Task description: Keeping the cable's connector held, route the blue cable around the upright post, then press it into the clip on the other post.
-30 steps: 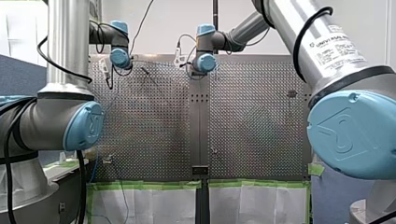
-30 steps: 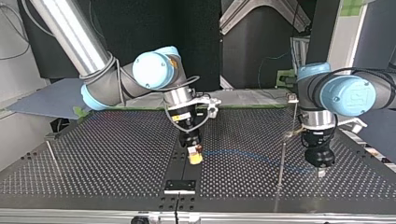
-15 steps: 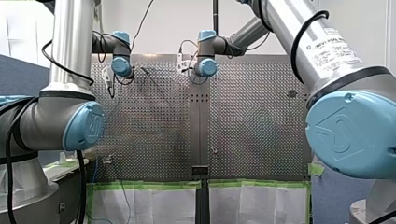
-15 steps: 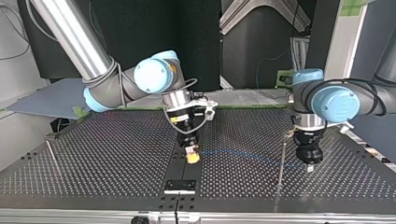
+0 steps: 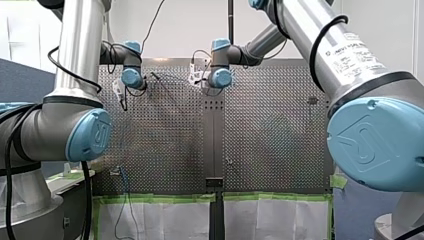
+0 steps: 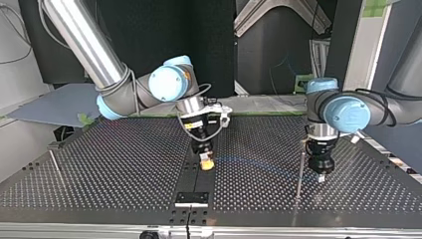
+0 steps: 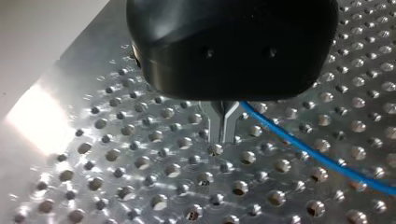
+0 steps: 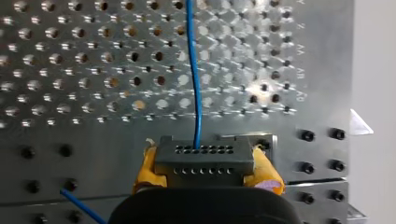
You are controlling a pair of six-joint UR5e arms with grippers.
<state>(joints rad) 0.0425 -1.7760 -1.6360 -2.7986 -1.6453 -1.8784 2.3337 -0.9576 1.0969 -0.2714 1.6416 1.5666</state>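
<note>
In the top view my right gripper [image 6: 206, 163] hangs near the table's middle, its yellow pads shut on the dark grey connector [image 8: 204, 158]. From the connector the blue cable [image 6: 259, 164] runs low over the plate to my left gripper [image 6: 320, 178]. That black gripper's metal fingers [image 7: 223, 125] are shut on the cable [image 7: 322, 158] just above the plate. It stands close beside the thin upright post [image 6: 300, 172], on the side away from the connector. The post with the clip [image 6: 53, 162] stands far off at the top view's left.
The perforated metal table [image 6: 124, 169] carries a small black block [image 6: 191, 198] at its near edge in the top view. A second stretch of blue cable [image 8: 77, 205] lies beside my right gripper. Green tape [image 5: 155, 198] lines the table's edge in the front view.
My left gripper has moved with the cable toward the upright post, leftward in the top view. My right gripper has shifted slightly away from the top camera, still holding the connector.
</note>
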